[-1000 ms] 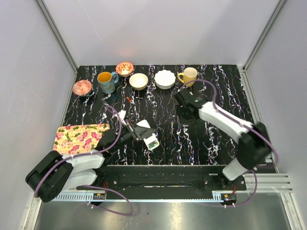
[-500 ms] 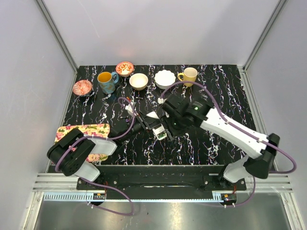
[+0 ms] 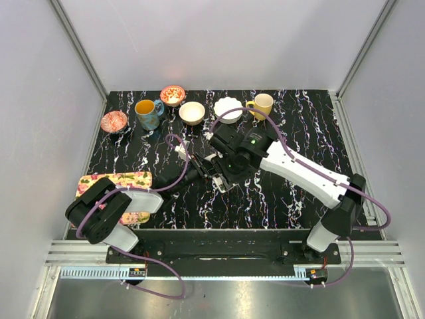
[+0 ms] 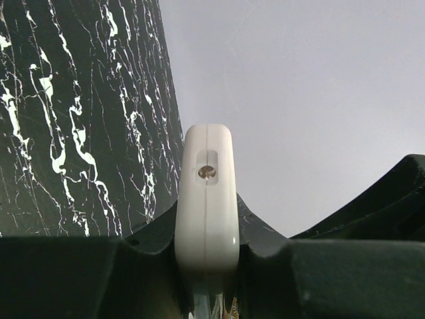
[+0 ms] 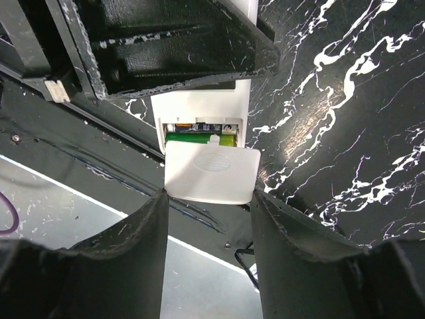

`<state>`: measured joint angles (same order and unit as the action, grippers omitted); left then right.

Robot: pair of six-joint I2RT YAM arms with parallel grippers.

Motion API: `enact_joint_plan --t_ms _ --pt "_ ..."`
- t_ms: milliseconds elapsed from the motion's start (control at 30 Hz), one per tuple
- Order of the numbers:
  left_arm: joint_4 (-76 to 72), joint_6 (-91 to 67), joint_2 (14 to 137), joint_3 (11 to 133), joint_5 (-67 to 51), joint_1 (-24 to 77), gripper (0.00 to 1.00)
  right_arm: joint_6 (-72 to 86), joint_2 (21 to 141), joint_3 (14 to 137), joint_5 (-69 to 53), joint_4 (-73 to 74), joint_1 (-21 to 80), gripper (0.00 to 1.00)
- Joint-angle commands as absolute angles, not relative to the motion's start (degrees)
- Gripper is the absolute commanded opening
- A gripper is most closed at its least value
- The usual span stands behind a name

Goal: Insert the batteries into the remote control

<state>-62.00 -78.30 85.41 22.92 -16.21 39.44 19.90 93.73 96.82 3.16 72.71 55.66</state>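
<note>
My left gripper (image 4: 206, 266) is shut on the white remote control (image 4: 206, 199), which I see end-on, standing on its thin edge. In the top view both grippers meet at the table's middle, the left gripper (image 3: 199, 170) beside the right gripper (image 3: 223, 169). In the right wrist view the remote control (image 5: 199, 109) shows its open compartment with a green and a black battery lying inside. The thin white back cover (image 5: 211, 174) spans the gap between my right gripper's (image 5: 209, 199) fingers, touching both, its top edge at the compartment's mouth.
Along the back stand a blue mug (image 3: 147, 113), a cream bowl (image 3: 192, 111), a white scalloped bowl (image 3: 228, 109), a yellow mug (image 3: 261, 105) and two patterned bowls (image 3: 172, 94) (image 3: 114, 121). A floral cloth (image 3: 113, 183) lies front left. A small red piece (image 3: 179, 137) lies behind the grippers.
The right arm swung from the back right over to the remote at the middle. The left arm carried the remote right and farther back, towards it.
</note>
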Motion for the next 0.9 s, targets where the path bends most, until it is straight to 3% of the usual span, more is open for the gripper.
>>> enact_joint_plan --t_ms 0,867 --pt "-62.67 -77.7 84.37 25.22 -14.41 39.73 0.0 18.55 95.53 99.32 4.22 73.56 56.42 0.0" --pt "-64.6 -78.49 83.58 24.87 -14.77 40.08 0.0 17.84 98.17 99.32 2.02 72.33 57.04 0.0"
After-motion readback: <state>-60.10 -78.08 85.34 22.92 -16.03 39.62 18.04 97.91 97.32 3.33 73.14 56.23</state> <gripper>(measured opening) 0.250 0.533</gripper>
